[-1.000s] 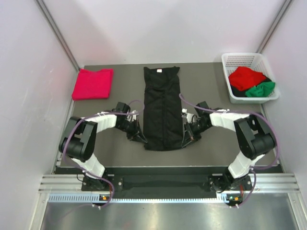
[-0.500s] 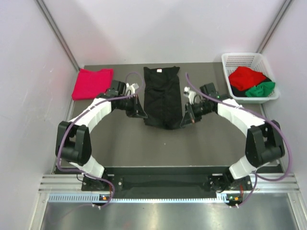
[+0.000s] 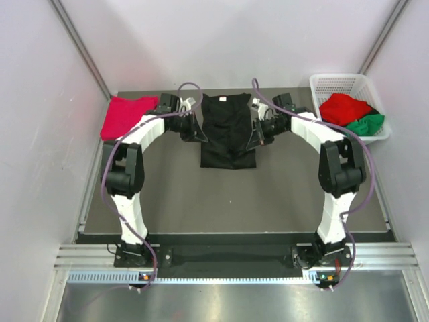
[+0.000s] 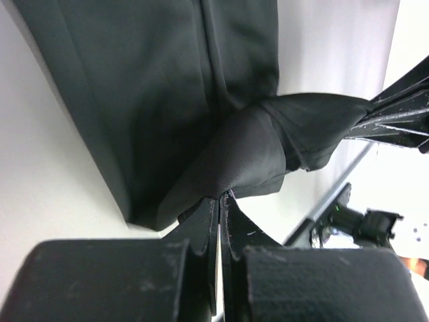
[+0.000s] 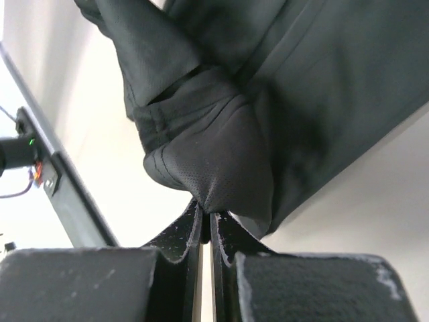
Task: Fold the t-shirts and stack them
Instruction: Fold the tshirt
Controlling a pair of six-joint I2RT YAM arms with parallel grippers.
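Both arms are stretched to the upper middle of the overhead view, either side of the black t-shirt (image 3: pixel 228 131). Its upper part lies flat on the table (image 3: pixel 167 194), collar and white tag toward the top edge. The left gripper (image 3: pixel 199 136) has its jaws pinched tight on a bunched corner of black cloth, and the wrist view shows the fabric wedged right between the tips. The right gripper (image 3: pixel 253 142) does the same on the opposite side, shut hard on its own corner.

This looks like the bottom-to-top fold, well past halfway over. To land it well, the two corners should travel level and parallel, so the raised edge arrives square under the collar. Stay low and keep the cloth lightly taut between the arms, because slack in the middle would leave a crease. Let go with both together, straight down.

The crimson-pink tee (image 3: pixel 127 115) sits folded at upper left. The red tee (image 3: pixel 343 106) and green tee (image 3: pixel 365 124) wait in the basket (image 3: pixel 318 84) at upper right.
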